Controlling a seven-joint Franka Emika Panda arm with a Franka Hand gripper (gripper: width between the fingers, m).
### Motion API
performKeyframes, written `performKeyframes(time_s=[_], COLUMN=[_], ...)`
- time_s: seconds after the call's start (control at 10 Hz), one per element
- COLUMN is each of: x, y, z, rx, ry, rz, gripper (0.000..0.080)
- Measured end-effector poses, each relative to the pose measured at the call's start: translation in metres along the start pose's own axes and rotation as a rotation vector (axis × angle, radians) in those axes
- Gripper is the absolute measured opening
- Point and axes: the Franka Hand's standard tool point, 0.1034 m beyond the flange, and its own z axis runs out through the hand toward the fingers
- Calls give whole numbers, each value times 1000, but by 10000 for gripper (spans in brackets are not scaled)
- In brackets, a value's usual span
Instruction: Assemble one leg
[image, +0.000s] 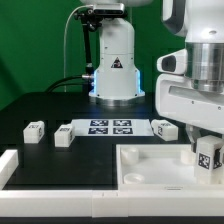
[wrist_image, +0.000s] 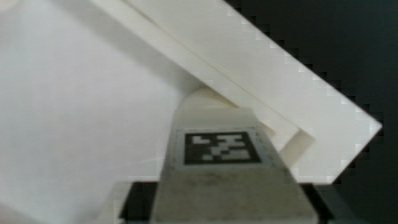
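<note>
My gripper is at the exterior view's right, shut on a leg, a small white block with a black-and-white tag. It holds the leg down over the right part of the large white tray-like piece. In the wrist view the held leg runs out from between the black fingers, and its far end sits at the raised rim of the tray-like piece. Whether it touches the rim I cannot tell. Three more legs lie on the black table: two on the left and one by the gripper.
The marker board lies in the middle between the loose legs. The robot's white base stands behind it. A white L-shaped piece sits at the front left edge.
</note>
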Motion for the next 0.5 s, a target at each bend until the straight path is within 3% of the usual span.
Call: performKeyframes(time_s=[0.4,0.5], x=[0,-2], y=[0,-1], z=[0,0], rx=[0,1], ry=[5,2], rz=[322,337], gripper=[290,368])
